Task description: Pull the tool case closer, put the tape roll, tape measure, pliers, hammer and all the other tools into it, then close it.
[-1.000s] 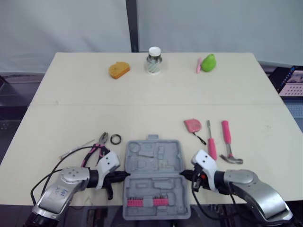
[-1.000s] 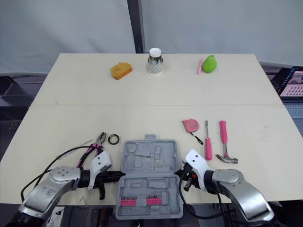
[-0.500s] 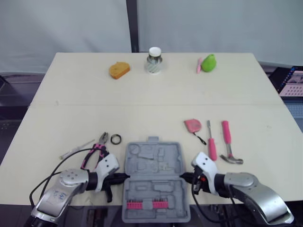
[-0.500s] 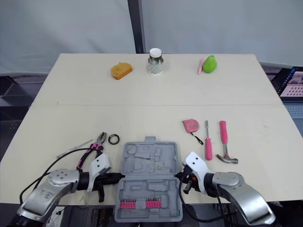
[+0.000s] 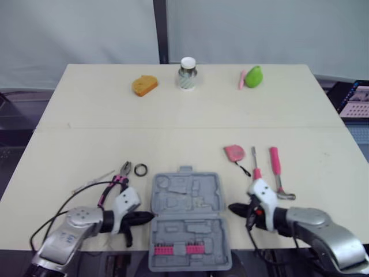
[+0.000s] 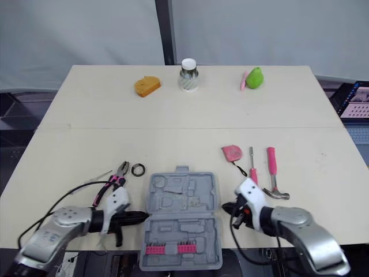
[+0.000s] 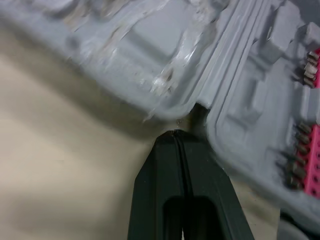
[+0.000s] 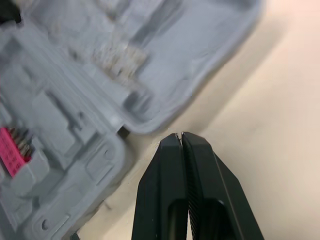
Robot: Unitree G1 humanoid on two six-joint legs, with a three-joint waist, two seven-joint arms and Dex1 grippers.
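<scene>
Both pairs of jaws are pressing together on nothing. The left gripper (image 7: 175, 134) is sitting at the left hinge notch of the open tool case (image 5: 187, 199) — the right gripper (image 8: 180, 135) is hovering just off its right edge, with the hammer (image 5: 275, 163) lying farther right.

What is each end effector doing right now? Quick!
Left end effector: closed, empty, tip by the tool case.
Right end effector: closed, empty.

Far table (image 5: 86, 112) edge: orange sponge (image 5: 145, 85), white-lidded can (image 5: 187, 74), green object (image 5: 253, 76)
</scene>
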